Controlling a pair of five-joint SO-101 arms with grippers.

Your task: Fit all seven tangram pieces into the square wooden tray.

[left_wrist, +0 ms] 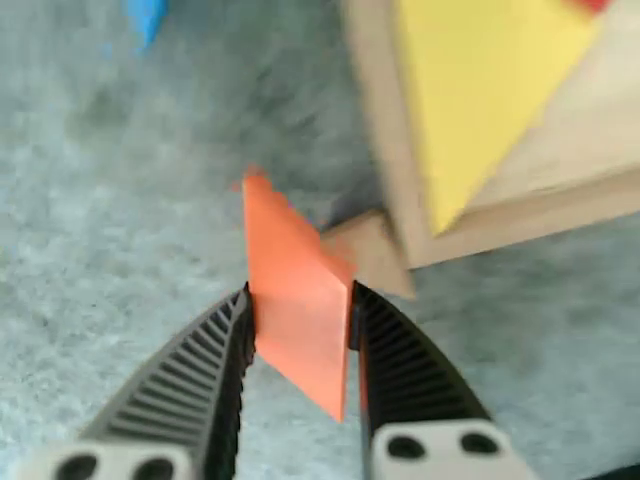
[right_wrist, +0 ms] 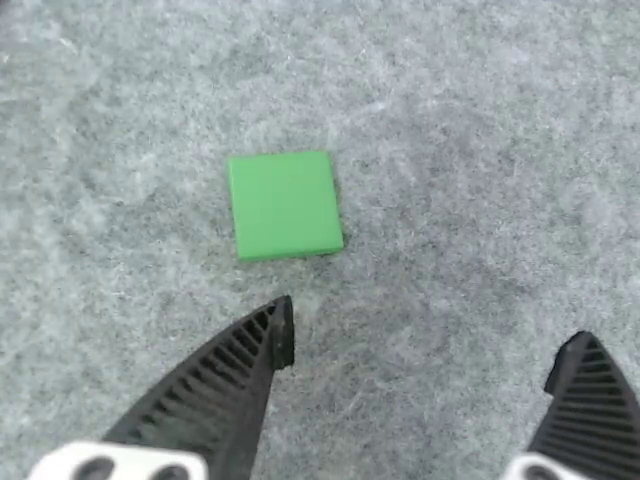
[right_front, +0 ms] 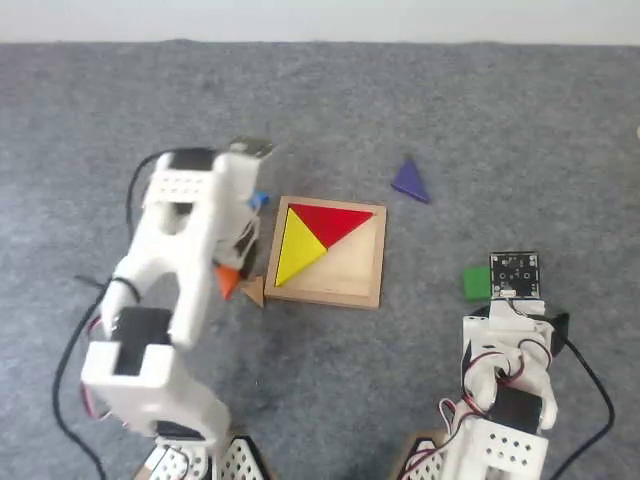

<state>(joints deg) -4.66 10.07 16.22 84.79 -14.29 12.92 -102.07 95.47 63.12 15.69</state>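
Grey felt tabletop bears the square wooden tray, yellow triangle and red triangle inside; purple triangle far right. Left gripper clamps the orange parallelogram beside the tray's near-left corner. Right gripper gapes near the green square.

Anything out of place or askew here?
Nothing looks damaged. One oddity: a tan triangle lies outside the tray, tight against its corner, right beside the orange piece that the left gripper clamps.

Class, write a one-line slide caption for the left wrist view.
Left gripper holds the orange piece beside the wooden tray.
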